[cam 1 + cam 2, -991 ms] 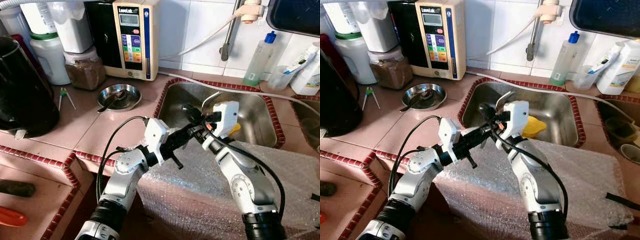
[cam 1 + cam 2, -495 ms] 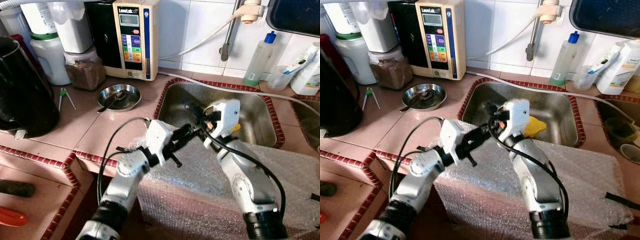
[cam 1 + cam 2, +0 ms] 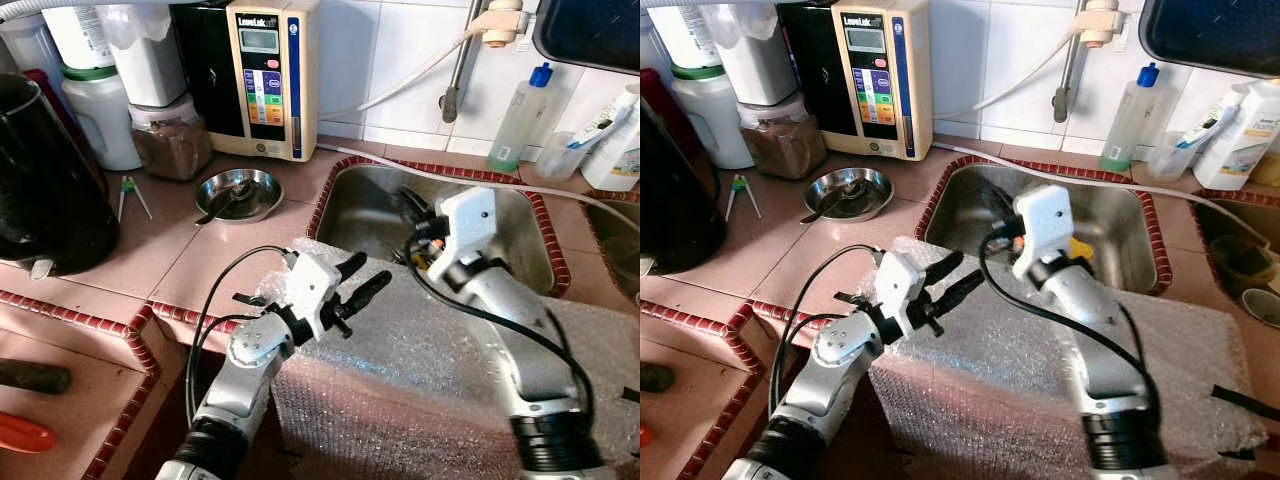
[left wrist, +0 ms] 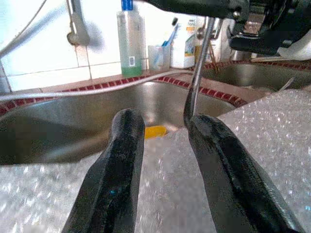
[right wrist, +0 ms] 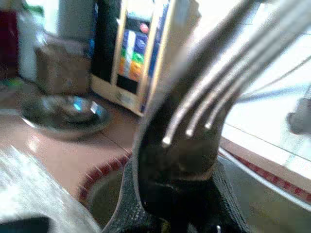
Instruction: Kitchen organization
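Your right claw (image 3: pixel 415 215) is clamped on a fork (image 5: pixel 214 104), held over the sink (image 3: pixel 520 215) at the desk's back edge. Your left claw (image 3: pixel 357 282) hovers spread and empty above bubble wrap (image 3: pixel 420 370).

A sheet of bubble wrap (image 3: pixel 440 370) lay over the counter's front edge before the sink (image 3: pixel 520 225), a bowl (image 3: pixel 238 192) sat left of the sink, a water machine (image 3: pixel 262 75) stood behind the bowl, and bottles (image 3: pixel 522 118) stood behind the sink.
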